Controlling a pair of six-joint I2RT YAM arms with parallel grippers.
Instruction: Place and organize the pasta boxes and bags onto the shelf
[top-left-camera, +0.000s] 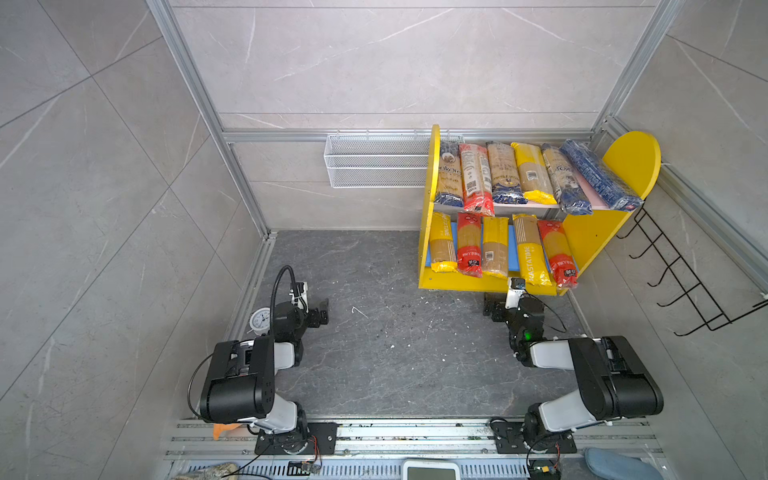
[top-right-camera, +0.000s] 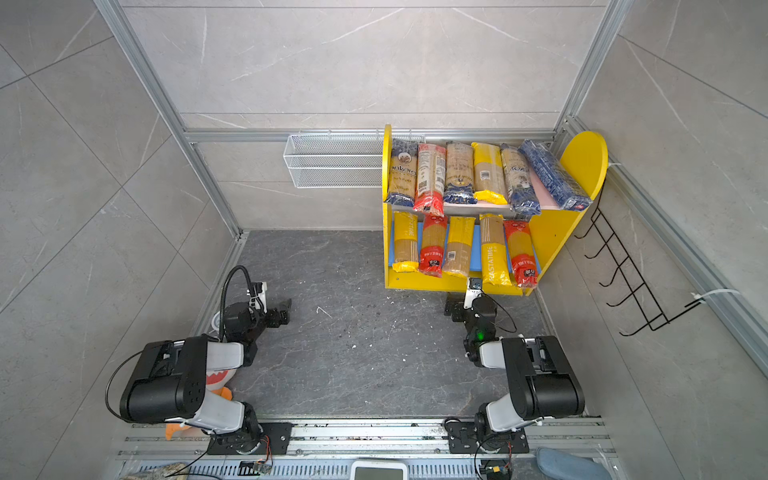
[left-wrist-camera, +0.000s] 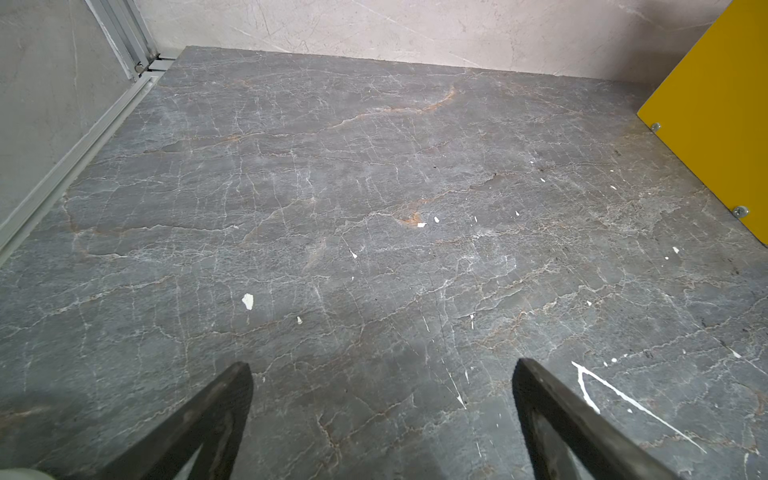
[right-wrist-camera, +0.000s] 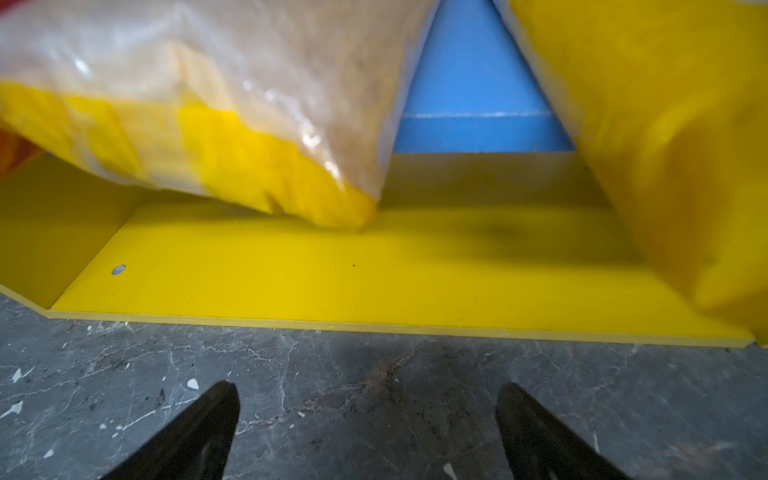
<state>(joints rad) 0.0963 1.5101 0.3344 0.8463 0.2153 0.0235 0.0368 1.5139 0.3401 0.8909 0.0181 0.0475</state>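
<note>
Left gripper (left-wrist-camera: 381, 370) is hovering released above bare floor (left-wrist-camera: 374, 208); right gripper (right-wrist-camera: 368, 390), released too, is idling just before the shelf (top-left-camera: 631, 160) at upper right

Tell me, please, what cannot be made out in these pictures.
- Lower packs: a red one's far end partly hidden by the pack above, both top views.
- Yellow pack: label blurred, right wrist view.
- Orange toy: a top view, behind the left arm.
- Blue item: a top view, cut by the bottom edge.
</note>
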